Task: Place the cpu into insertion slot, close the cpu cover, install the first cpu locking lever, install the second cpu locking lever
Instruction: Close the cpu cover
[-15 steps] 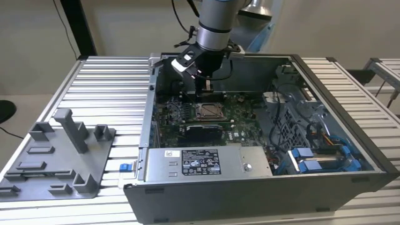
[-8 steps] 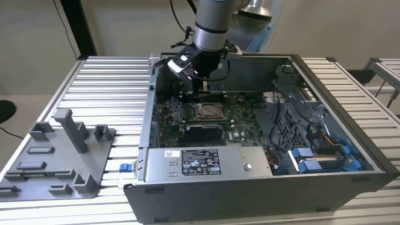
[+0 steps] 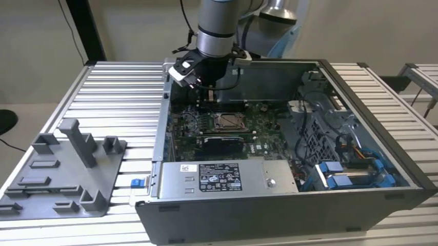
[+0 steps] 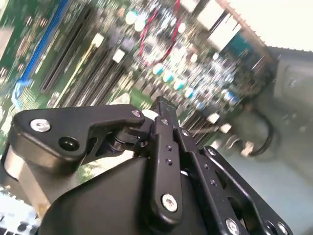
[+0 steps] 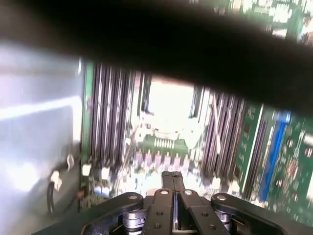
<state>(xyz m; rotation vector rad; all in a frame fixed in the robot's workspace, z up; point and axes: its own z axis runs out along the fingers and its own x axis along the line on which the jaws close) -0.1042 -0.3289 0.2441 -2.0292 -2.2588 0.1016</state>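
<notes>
Two fingers of my hand [image 3: 207, 87] are pressed together, gripping nothing. The hand hovers near the insertion slot [image 3: 229, 121] on the green board [image 3: 182, 134]. Judged step: closing or locking stage. Next move calls for a precise descent beside the slot's rim.

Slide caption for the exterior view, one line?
Gripper hangs inside the open computer case, over the green board and close to the insertion slot.

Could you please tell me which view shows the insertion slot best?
The exterior view: the insertion slot lies whole on the green board. The first wrist view's pale square may be it; in the second wrist view I cannot tell.
</notes>
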